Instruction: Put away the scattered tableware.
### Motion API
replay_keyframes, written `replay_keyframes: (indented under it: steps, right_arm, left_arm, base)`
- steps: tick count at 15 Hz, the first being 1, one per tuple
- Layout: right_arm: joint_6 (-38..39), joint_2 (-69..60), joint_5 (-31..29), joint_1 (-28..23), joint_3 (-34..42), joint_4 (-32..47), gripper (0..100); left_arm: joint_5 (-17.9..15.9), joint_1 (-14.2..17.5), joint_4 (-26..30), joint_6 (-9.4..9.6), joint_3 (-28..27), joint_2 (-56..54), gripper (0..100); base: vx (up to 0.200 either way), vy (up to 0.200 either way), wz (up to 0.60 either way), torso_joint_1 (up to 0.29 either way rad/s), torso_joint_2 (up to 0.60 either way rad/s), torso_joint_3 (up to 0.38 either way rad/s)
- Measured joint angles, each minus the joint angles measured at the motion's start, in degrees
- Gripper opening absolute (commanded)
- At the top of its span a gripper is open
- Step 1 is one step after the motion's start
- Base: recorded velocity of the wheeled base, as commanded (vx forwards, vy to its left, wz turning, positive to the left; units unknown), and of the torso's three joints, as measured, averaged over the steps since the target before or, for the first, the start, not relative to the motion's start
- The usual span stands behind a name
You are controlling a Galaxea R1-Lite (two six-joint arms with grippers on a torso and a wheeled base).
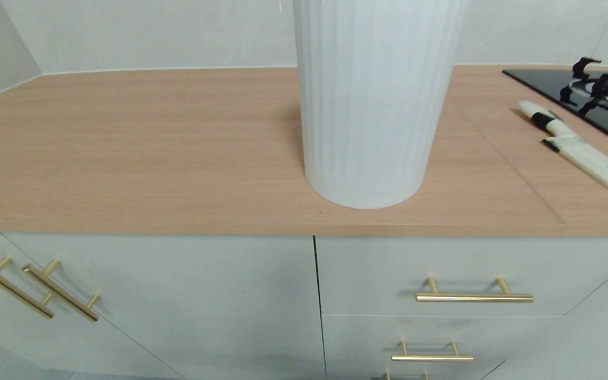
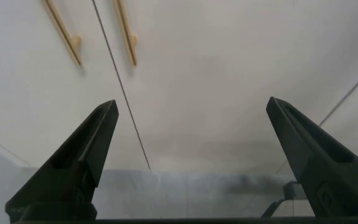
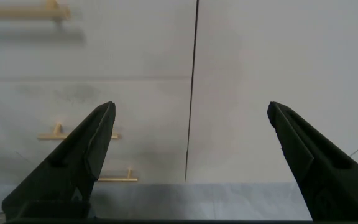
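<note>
A tall white ribbed container (image 1: 372, 100) stands upright near the front edge of the wooden countertop (image 1: 135, 153). A white knife with a black-banded handle (image 1: 578, 150) lies flat on the counter at the right. My left gripper (image 2: 191, 109) is open, low in front of the grey cabinet doors, with nothing between its fingers. My right gripper (image 3: 191, 112) is also open and empty, facing the cabinet fronts beside the drawers.
A black gas hob (image 1: 594, 92) sits at the far right of the counter. Below are grey cabinet doors with gold handles (image 1: 35, 287) and drawers with gold bar handles (image 1: 474, 296). The counter's left half is bare wood.
</note>
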Motion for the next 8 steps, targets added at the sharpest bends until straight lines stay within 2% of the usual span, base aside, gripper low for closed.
replay_keyframes:
  steps: [3, 8]
  right_arm:
    - [0.0, 0.0, 0.0, 0.0, 0.0, 0.0, 100]
    - [0.0, 0.0, 0.0, 0.0, 0.0, 0.0, 100]
  left_arm:
    - [0.0, 0.0, 0.0, 0.02, 0.0, 0.0, 100]
    - [0.0, 0.0, 0.0, 0.00, 0.0, 0.0, 100]
  base:
    - [0.000, 0.000, 0.00, 0.059, -0.51, -0.258]
    - [0.000, 0.000, 0.00, 0.298, -0.47, -0.252]
